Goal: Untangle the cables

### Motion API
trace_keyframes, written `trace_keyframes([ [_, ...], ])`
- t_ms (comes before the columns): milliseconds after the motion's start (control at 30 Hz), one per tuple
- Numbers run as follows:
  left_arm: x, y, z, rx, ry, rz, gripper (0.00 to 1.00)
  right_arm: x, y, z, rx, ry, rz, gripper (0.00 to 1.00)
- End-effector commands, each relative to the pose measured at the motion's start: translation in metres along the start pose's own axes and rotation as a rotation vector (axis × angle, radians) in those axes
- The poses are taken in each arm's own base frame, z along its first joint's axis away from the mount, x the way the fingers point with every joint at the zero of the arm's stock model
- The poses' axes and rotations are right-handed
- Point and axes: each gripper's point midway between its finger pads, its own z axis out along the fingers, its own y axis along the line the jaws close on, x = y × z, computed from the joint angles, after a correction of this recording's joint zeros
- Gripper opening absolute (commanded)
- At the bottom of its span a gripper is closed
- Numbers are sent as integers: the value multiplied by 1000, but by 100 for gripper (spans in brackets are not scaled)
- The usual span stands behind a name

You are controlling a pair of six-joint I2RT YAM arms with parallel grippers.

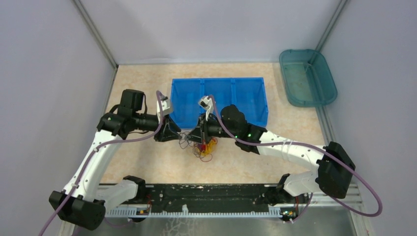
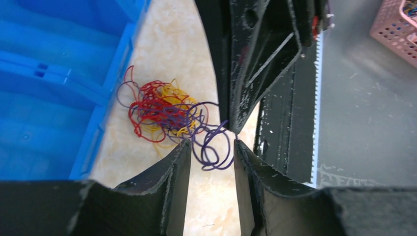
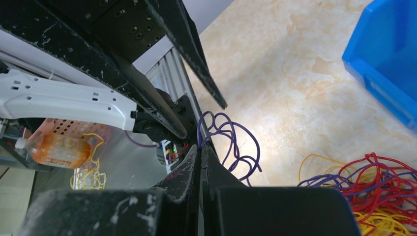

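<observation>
The cables (image 1: 205,147) are a small tangle of red, yellow and dark purple wires on the beige table, just in front of the blue bin (image 1: 219,80). In the left wrist view the tangle (image 2: 164,110) lies beyond my fingers, and a purple loop (image 2: 216,150) trails out of it. My left gripper (image 2: 211,144) is open and empty, its jaws on either side of that purple loop, above the table. My right gripper (image 3: 201,146) is shut on the purple cable (image 3: 231,140) and holds it up at its tip. The two grippers (image 1: 180,133) (image 1: 193,137) face each other closely.
The blue bin's wall (image 2: 105,91) stands right beside the tangle. A teal tray (image 1: 324,73) sits at the far right. The black base rail (image 1: 206,194) runs along the near edge. A pink basket (image 2: 398,27) stands off the table.
</observation>
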Motion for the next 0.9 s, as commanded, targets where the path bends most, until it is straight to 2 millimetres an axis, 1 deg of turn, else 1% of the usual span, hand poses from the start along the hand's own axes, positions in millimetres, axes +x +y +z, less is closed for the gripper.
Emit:
trace_keyframes([
  [0, -11, -26, 0, 123, -51, 51, 41, -36, 39, 2, -123, -83, -47, 0],
  [133, -9, -30, 1, 139, -41, 55, 23, -38, 42, 2, -132, -85, -53, 0],
  [267, -9, -33, 1, 157, -48, 51, 14, -40, 44, 2, -139, -92, -53, 0],
  [400, -15, -32, 1, 143, -61, 57, 2, -39, 43, 3, -136, -88, -51, 0],
  [433, -16, -32, 1, 134, -63, 57, 0, -40, 43, 3, -139, -91, -48, 0],
  [533, -17, -26, 1, 94, -67, 51, 0, -42, 48, 0, -152, -98, -43, 0],
  [567, -18, -23, 0, 66, -67, 45, 0, -44, 49, -1, -152, -101, -42, 4],
  [633, -24, -15, -4, -3, -78, 52, 0, -47, 50, -8, -141, -119, -53, 32],
  [667, -30, -12, -6, -34, -90, 64, 0, -48, 49, -13, -129, -131, -61, 42],
  [733, -43, -8, -13, -90, -121, 77, 0, -51, 43, -22, -93, -165, -76, 59],
  [767, -50, -8, -16, -109, -137, 77, 0, -52, 39, -27, -76, -179, -81, 64],
  [800, -55, -7, -19, -132, -151, 69, 0, -53, 36, -31, -63, -196, -93, 67],
  [867, -67, -5, -25, -176, -183, 48, 0, -52, 30, -37, -37, -226, -128, 70],
])
